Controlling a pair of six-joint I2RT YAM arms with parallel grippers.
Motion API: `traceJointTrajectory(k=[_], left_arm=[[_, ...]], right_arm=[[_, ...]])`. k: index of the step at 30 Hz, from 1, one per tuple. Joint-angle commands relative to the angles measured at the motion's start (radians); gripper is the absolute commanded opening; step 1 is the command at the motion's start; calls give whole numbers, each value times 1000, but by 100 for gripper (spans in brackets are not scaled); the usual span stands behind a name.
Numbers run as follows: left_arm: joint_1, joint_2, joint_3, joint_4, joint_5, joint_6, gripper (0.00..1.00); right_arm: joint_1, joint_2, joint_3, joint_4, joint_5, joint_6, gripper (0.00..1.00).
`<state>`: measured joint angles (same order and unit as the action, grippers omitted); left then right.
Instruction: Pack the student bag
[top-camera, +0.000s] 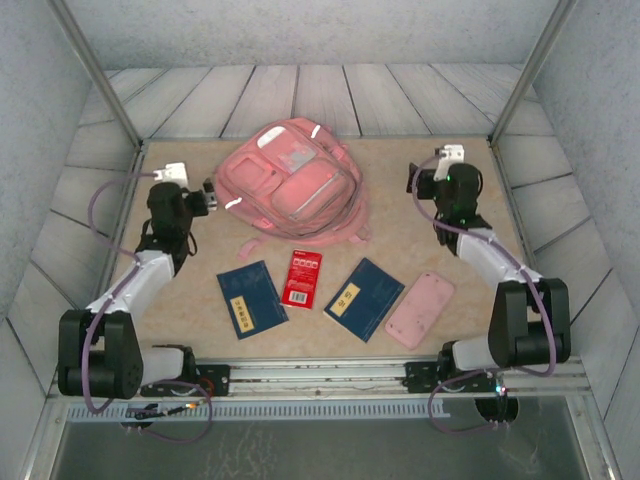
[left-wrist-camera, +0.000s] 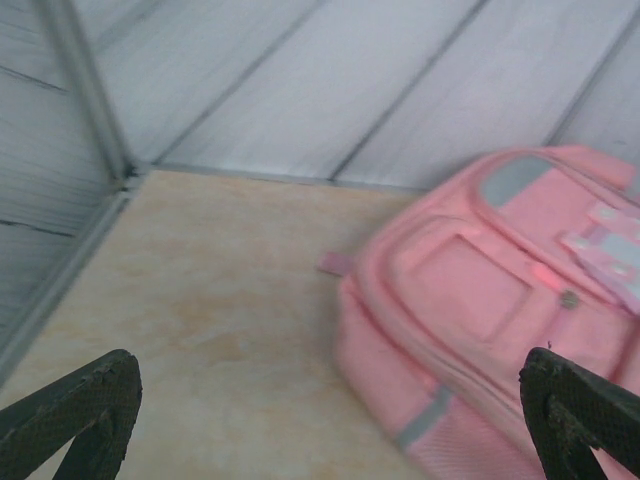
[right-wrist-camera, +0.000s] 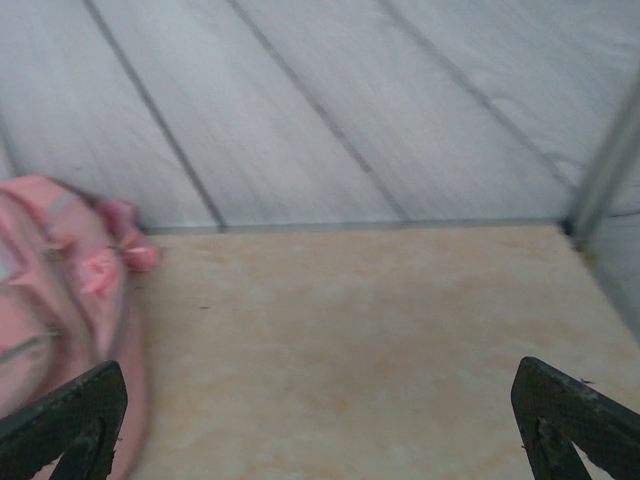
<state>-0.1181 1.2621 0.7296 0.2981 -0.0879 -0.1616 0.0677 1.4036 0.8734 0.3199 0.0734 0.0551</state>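
Flanking student bag (top-camera: 290, 185) | left gripper (top-camera: 212, 194) jaws wide apart | right gripper (top-camera: 413, 179) jaws wide apart

Soft, even light fills the overhead view, bright on the pale beige surface (top-camera: 390, 200), with faint shadows beside the arms. In the left wrist view the large pink fabric backpack (left-wrist-camera: 480, 300) is smeared and out of focus. The right wrist view is soft too, its wall planks hazy.
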Motion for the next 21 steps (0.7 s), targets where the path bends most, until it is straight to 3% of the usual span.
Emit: traceJointTrajectory(k=[1, 4, 9, 21], left_arm=[[-48, 14, 62, -222, 66, -86, 100], [-85, 29, 63, -221, 97, -202, 100], [-117, 97, 81, -223, 156, -347, 98], [-231, 229, 102, -191, 200, -489, 91]], right_arm=[[-3, 104, 125, -300, -241, 64, 100], [-1, 200, 202, -317, -377, 108, 96], [10, 354, 304, -290, -487, 187, 86], [51, 676, 586, -317, -549, 247, 68]])
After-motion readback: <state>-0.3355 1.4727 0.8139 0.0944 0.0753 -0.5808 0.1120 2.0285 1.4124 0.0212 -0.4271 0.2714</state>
